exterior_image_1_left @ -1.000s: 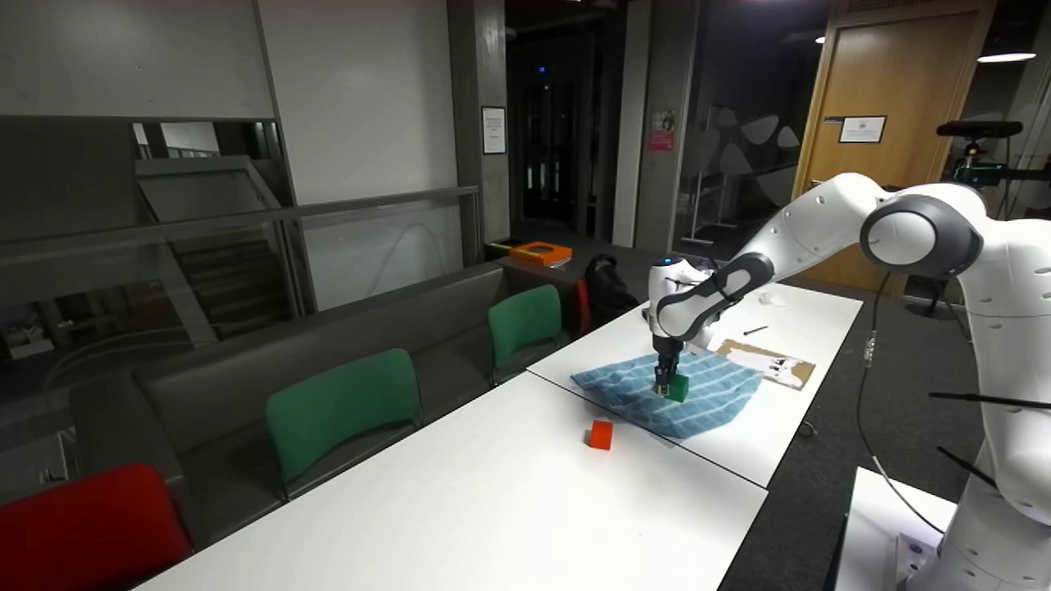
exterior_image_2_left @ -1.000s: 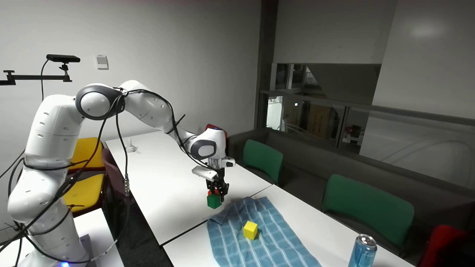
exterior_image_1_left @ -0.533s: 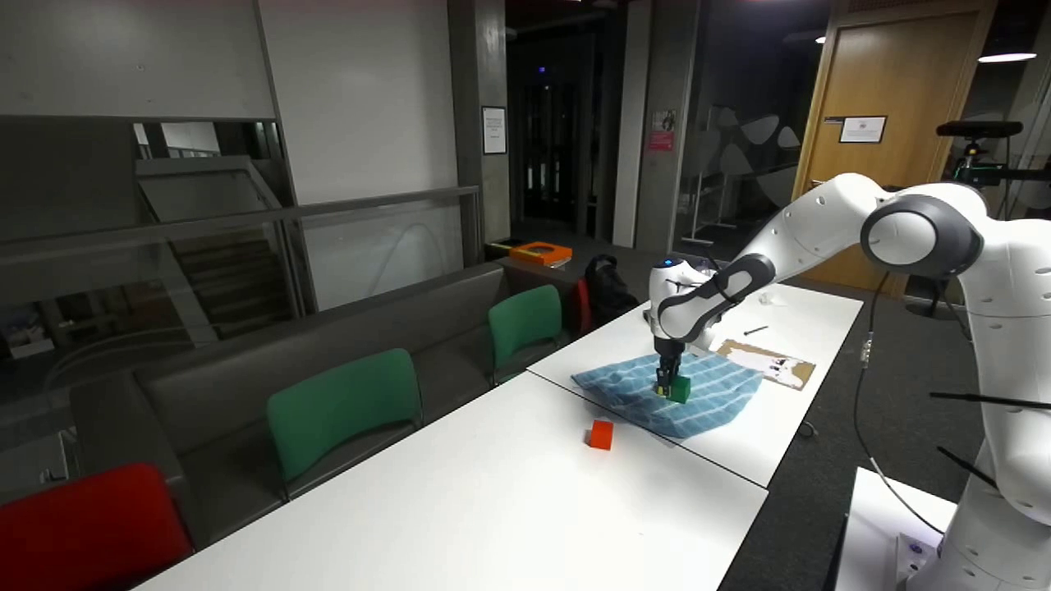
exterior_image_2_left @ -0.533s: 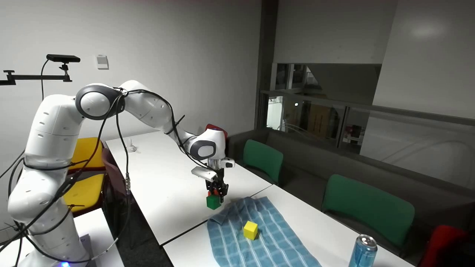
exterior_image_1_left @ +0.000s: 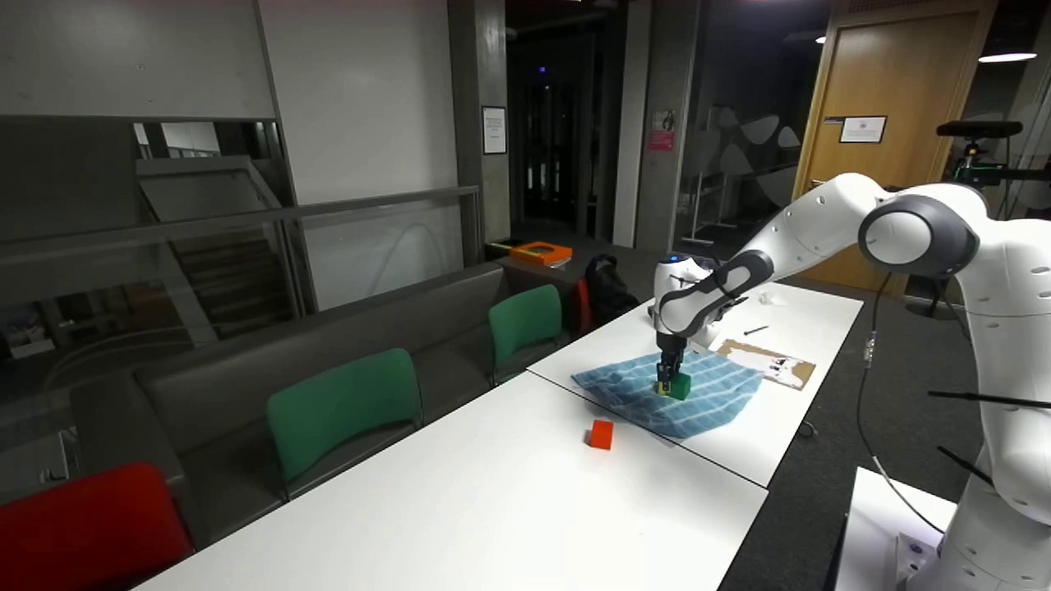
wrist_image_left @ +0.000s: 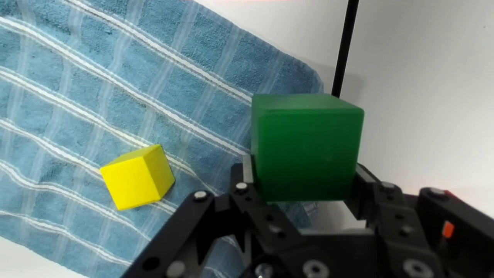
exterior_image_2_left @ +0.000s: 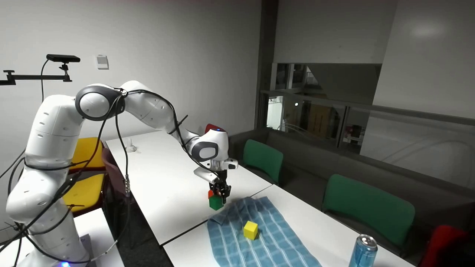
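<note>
My gripper is shut on a green block, with a finger against each side. In both exterior views the gripper points down and the green block is held in the air near the towel's folded edge. A blue striped towel lies on the table and also shows in an exterior view. A yellow block rests on the towel. An orange-red block sits on the white table; in an exterior view it is partly hidden behind the gripper.
Two white tables meet at a dark seam. A blue can stands near the towel. A cardboard piece and a pen lie beyond it. Green chairs and a grey sofa line the table's side.
The gripper and green block have shifted slightly to the right in both exterior views. The green block stays held. The yellow and orange-red blocks have not moved.
</note>
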Controlling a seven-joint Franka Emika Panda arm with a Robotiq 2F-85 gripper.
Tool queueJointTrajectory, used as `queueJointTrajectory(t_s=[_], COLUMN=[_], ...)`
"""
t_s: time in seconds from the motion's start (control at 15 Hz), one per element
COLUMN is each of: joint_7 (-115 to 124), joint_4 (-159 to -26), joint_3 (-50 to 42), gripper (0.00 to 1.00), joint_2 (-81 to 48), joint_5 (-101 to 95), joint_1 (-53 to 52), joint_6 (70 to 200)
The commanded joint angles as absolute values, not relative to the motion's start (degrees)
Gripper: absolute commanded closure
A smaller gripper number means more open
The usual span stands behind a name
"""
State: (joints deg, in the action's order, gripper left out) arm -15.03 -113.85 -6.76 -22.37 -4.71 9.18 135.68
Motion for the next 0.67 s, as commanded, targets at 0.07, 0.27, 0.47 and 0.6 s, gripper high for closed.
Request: queueJointTrajectory(t_s=[0.07, 0.27, 0.47, 0.6], joint_7=[-20.26, -24.97, -28.03, -29.99], joint_4=[-112.7, -110.69, -107.43, -105.34], joint_3=[-5.37, -4.4, -3.63, -3.5], gripper=[0.69, 0.69, 0.69, 0.69], joint_2=[-22.25, -23.62, -25.88, -27.46], joint_5=[1.26, 5.73, 8.85, 8.45], joint_1=[14.28, 17.21, 19.39, 20.19], joint_6=[140.16, 142.0, 141.23, 140.71])
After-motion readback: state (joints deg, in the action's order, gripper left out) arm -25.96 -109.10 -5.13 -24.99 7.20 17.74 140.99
